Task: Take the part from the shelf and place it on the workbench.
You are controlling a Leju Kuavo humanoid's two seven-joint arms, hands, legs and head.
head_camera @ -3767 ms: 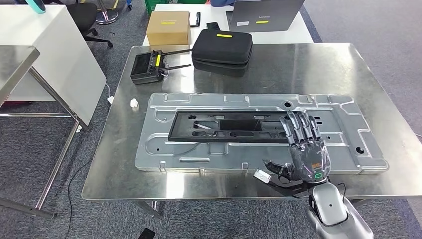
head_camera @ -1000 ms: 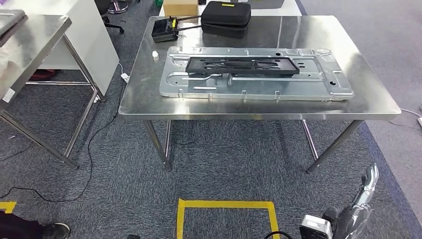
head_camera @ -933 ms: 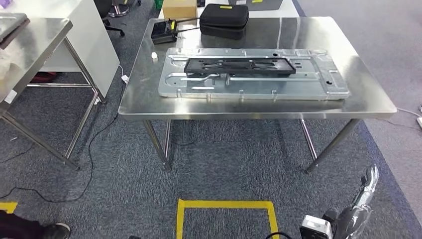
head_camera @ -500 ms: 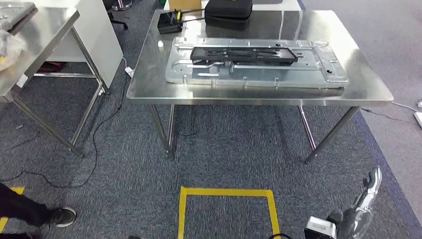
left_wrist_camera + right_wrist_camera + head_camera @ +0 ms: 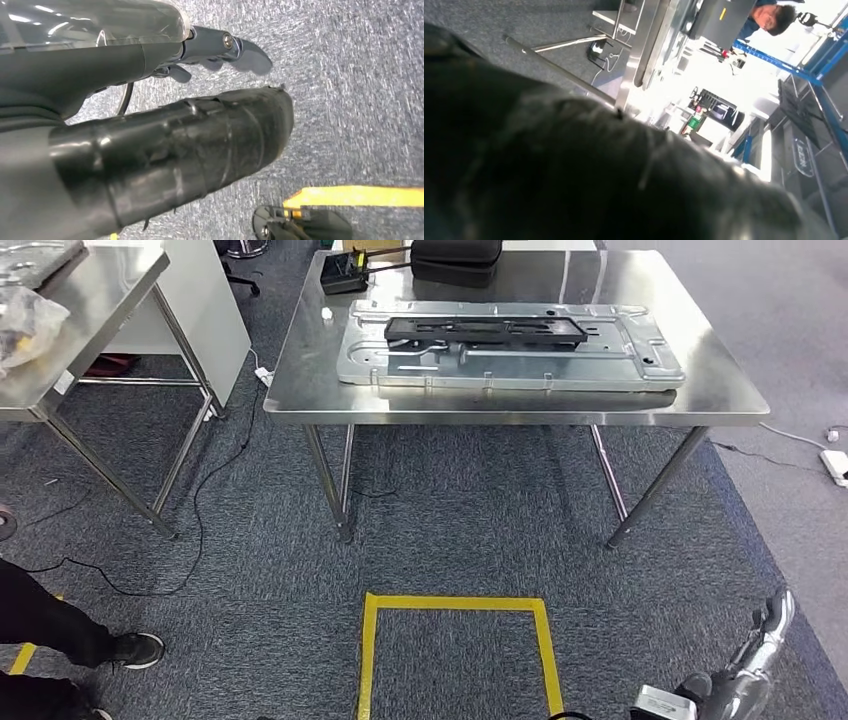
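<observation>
Black part [image 5: 486, 331] lying on the metal panel [image 5: 650, 360] on the far workbench [image 5: 300, 400]; right hand [image 5: 768, 635] hangs near right, apparently empty with fingers extended; left hand's [image 5: 220, 47] grasp cannot be told.

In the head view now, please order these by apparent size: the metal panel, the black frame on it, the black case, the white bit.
1. Metal panel
2. Black frame
3. Black case, cut off by the picture's edge, so its rank is unsure
4. White bit
</observation>
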